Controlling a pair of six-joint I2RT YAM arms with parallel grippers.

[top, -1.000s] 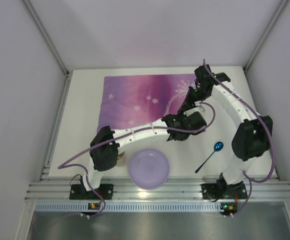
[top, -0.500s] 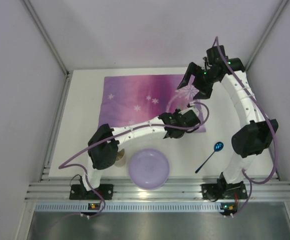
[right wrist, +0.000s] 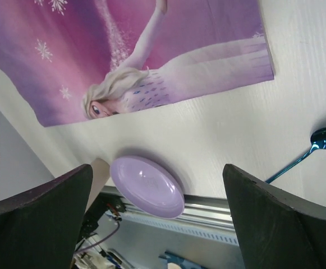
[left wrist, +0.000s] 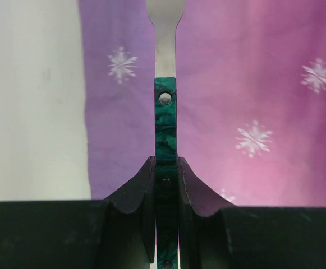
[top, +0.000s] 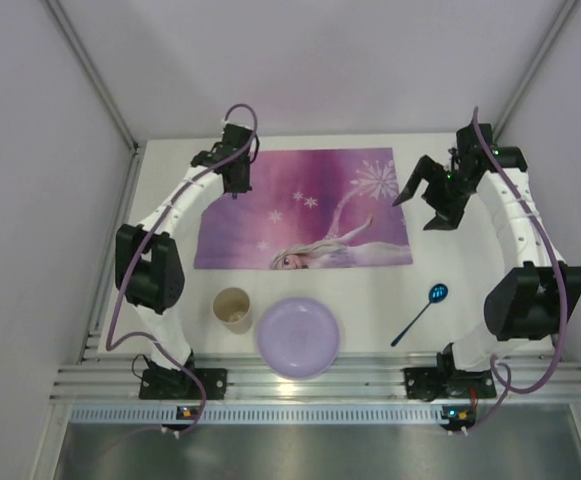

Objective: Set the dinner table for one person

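Note:
On the white dinner table (top: 165,230) lies a purple-pink cartoon placemat (top: 305,205). My left gripper (top: 236,178) hovers over the mat's far left corner. In the left wrist view that gripper (left wrist: 165,168) is shut on a green-handled metal utensil (left wrist: 165,120); its head runs out of frame. My right gripper (top: 425,205) hangs open and empty past the mat's right edge. The right wrist view shows its fingers (right wrist: 39,213) wide apart well to the right of the purple plate (right wrist: 147,186). A blue spoon (top: 425,308) lies near the right. A tan cup (top: 233,308) stands left of the purple plate (top: 298,336).
Grey walls close in the table on the left, right and back. A metal rail (top: 320,385) with both arm bases runs along the near edge. The spoon (right wrist: 320,140) and the placemat (right wrist: 151,50) also show in the right wrist view.
The left arm swung from the mat's right side over to its far left corner. The right gripper opened and drew back to the right. The cup is no longer covered by the arm.

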